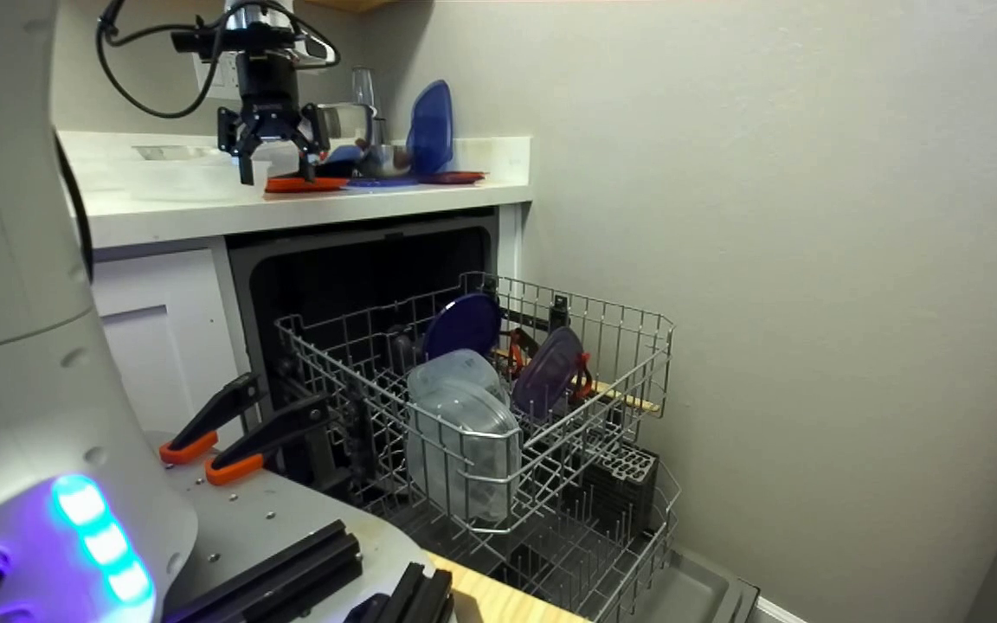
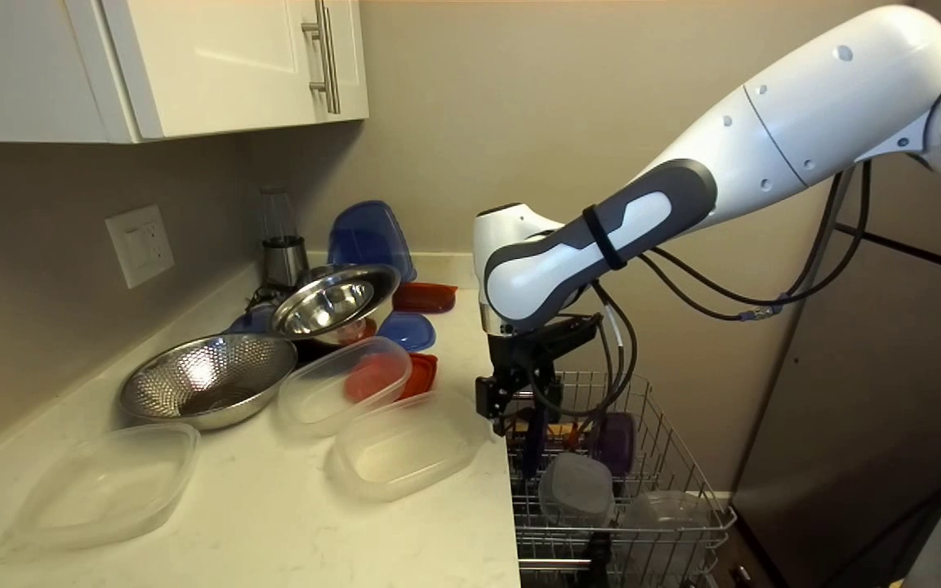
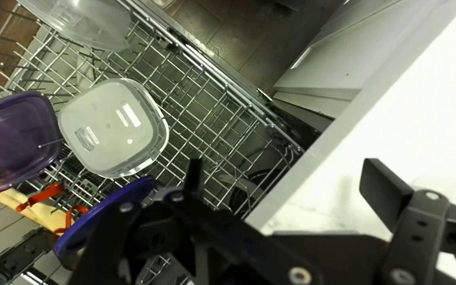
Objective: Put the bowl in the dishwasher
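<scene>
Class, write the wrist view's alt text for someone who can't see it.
A pale translucent bowl sits in a dishwasher rack with a purple container and a blue item. An open, empty gripper hangs above the edge of a white countertop.

Gripper (image 1: 276, 172) with jaws spread, dishwasher (image 1: 356, 270), wire rack (image 1: 595, 400) extended

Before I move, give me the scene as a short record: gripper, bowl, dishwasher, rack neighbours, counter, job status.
gripper: open, nothing held
gripper position: near the edge of the counter; wrist view shows one side over counter, the other over rack
bowl: translucent, in the upper rack
dishwasher: open, upper rack pulled out
rack neighbours: purple container, larger clear tub, dark blue round item
counter items include: colander, three clear containers
job status: probably done, if this is the bowl meant
</scene>
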Tool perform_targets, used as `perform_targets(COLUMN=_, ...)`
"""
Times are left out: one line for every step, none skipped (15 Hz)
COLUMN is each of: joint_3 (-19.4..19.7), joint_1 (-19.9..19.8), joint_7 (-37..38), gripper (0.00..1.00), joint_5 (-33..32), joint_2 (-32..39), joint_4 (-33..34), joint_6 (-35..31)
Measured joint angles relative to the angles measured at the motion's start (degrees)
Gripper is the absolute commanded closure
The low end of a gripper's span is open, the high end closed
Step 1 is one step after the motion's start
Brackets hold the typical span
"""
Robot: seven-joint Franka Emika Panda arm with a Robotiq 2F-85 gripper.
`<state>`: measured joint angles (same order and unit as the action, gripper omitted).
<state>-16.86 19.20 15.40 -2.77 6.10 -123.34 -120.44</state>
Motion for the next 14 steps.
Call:
perform_targets(joint_3=-0.3, joint_1=0.4, joint_7=0.9, gripper=0.0, joint_5=0.0, joint_2=-1.1, joint_4=0.0, joint_6=0.0)
perform_targets(joint_3=-0.5, joint_1=0.7, joint_7=1.6, gripper=0.0, joint_5=0.0, joint_2=-2.6, joint_4=0.0, joint_6=0.1)
perform_targets(joint_3=-0.7, joint_1=0.9, joint_7=2.3, gripper=0.0, joint_5=0.0, joint_2=-4.2, joint_4=0.0, joint_6=0.2)
perform_targets(joint_3=-0.9, joint_1=0.9, joint_7=2.8, gripper=0.0, joint_5=0.0, joint_2=-5.9, joint_4=0.0, joint_6=0.3)
perform_targets(joint_3=-1.0, joint_1=0.9, joint_7=3.2, gripper=0.0, joint_5=0.0, joint_2=-7.5, joint_4=0.0, joint_6=0.5)
perform_targets(joint_3=-1.1, joint_1=0.9, joint_7=3.2, gripper=0.0, joint_5=0.0, joint_2=-8.8, joint_4=0.0, joint_6=0.7)
perform_targets(joint_3=-1.1, joint_1=0.9, joint_7=3.2, gripper=0.0, joint_5=0.0, joint_2=-9.8, joint_4=0.0, joint_6=0.8)
perform_targets(joint_3=-1.1, joint_1=0.9, joint_7=3.2, gripper=0.0, joint_5=0.0, joint_2=-10.5, joint_4=0.0, joint_6=0.9)
perform_targets(joint_3=-1.1, joint_1=0.8, joint_7=3.2, gripper=0.0, joint_5=0.0, joint_2=-10.8, joint_4=0.0, joint_6=0.8)
perform_targets(joint_3=-1.1, joint_1=0.6, joint_7=3.2, gripper=0.0, joint_5=0.0, joint_2=-10.8, joint_4=-0.2, joint_6=0.4)
perform_targets(joint_3=-1.0, joint_1=0.3, joint_7=3.2, gripper=0.0, joint_5=0.1, joint_2=-10.6, joint_4=-0.4, joint_6=-0.5)
perform_targets(joint_3=-0.9, joint_1=0.0, joint_7=3.4, gripper=0.0, joint_5=0.3, joint_2=-10.2, joint_4=-0.8, joint_6=-1.7)
perform_targets(joint_3=-0.8, joint_1=-0.3, joint_7=3.6, gripper=0.0, joint_5=0.8, joint_2=-9.6, joint_4=-1.2, joint_6=-3.1)
perform_targets(joint_3=-0.6, joint_1=-0.6, joint_7=3.7, gripper=0.0, joint_5=1.5, joint_2=-8.9, joint_4=-1.7, joint_6=-4.7)
